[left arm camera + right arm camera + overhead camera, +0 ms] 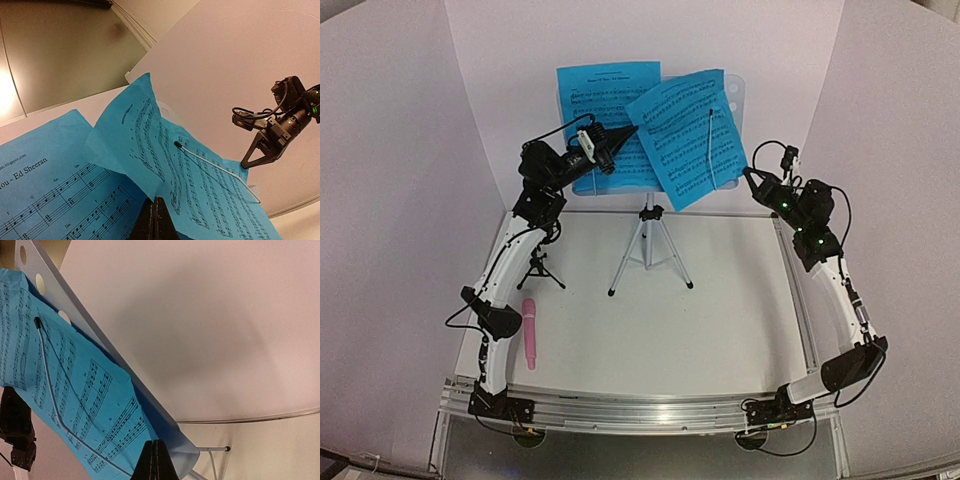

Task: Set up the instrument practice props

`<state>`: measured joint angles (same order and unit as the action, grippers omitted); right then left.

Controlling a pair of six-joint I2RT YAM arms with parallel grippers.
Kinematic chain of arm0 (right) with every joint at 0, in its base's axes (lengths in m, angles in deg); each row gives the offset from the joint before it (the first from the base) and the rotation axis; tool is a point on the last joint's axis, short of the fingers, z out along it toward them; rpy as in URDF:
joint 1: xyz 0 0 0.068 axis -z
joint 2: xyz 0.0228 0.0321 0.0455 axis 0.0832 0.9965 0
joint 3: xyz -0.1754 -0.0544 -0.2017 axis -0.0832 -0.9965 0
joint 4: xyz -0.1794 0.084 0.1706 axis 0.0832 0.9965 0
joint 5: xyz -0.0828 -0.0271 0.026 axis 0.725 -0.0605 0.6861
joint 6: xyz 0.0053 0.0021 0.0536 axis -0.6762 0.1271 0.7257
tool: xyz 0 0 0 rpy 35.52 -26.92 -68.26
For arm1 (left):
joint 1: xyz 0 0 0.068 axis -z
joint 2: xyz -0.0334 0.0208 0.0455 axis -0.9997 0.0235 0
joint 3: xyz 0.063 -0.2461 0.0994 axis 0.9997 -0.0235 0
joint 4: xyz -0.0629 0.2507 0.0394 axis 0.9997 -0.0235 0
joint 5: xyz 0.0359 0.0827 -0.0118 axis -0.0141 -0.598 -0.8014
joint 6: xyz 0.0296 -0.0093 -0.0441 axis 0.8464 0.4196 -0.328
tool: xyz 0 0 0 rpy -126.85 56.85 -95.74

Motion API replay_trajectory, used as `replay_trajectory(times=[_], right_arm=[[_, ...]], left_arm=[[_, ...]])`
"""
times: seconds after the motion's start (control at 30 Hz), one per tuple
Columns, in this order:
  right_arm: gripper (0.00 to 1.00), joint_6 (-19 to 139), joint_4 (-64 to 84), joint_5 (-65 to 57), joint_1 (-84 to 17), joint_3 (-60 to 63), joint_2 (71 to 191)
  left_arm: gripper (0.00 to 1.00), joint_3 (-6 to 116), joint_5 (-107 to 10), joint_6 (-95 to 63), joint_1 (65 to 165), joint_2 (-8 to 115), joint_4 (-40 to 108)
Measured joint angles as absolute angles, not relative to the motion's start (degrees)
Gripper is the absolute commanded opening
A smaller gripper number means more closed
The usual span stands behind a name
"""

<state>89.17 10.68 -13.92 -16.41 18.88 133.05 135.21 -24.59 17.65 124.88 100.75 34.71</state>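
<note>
The pale-blue music stand (732, 97) rises on its slim tripod (648, 250) at the table's middle back. Two bright-blue sheet music pages rest on it: one upright (595, 100), one tilted (685, 135) under a white wire arm (710, 145). My left gripper (636, 129) is shut, its tips at the tilted page's left edge (150, 165). My right gripper (748, 172) is shut at that page's lower right corner (100, 405), by the stand's edge (75, 305). Whether either nips the paper, I cannot tell. The pink microphone (530, 333) lies near the left arm. The small black tripod (542, 268) stands just behind it.
White walls enclose the table on three sides. A metal rail (650, 412) runs along the near edge and carries both arm bases. The stand's tripod legs spread over the middle of the table.
</note>
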Motion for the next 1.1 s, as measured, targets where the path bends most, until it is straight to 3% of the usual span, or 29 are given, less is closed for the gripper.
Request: replay_trajectory(times=[1.1], right_arm=[[0.0,86.13,4.03,-7.95,-21.59,8.86,129.9]], left_arm=[[0.0,139.31,-27.45,24.13,128.01,108.61,52.01]])
